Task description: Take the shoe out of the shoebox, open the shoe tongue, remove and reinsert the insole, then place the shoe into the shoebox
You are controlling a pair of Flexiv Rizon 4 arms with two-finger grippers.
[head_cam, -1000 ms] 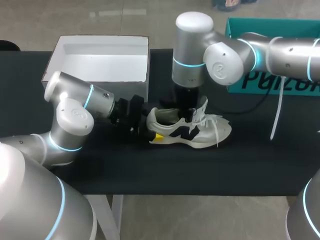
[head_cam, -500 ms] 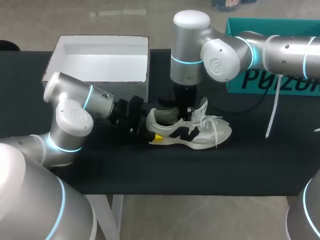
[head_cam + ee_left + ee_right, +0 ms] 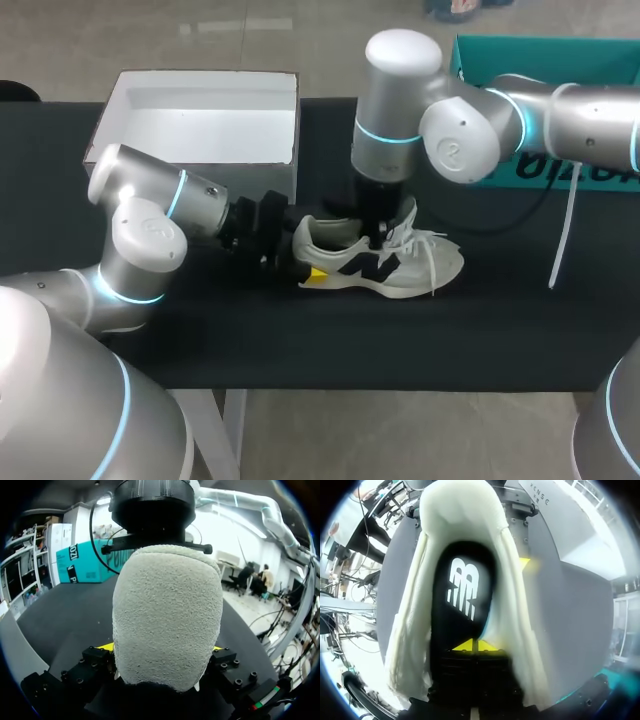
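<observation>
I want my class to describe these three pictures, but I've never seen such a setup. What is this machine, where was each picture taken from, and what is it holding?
This is a robot with two arms at a black table. The wide picture looks down from above and behind it. The left arm comes in on the left and the right arm on the right. The two round pictures come from cameras on the wrists, looking along each gripper's fingers. On the table stand a white shoe and, behind it, an open, empty white shoebox. The left gripper clamps the shoe's heel between its yellow tips. The right gripper is down inside the shoe's opening, tips together over the dark insole. Whether it pinches anything cannot be seen.
</observation>
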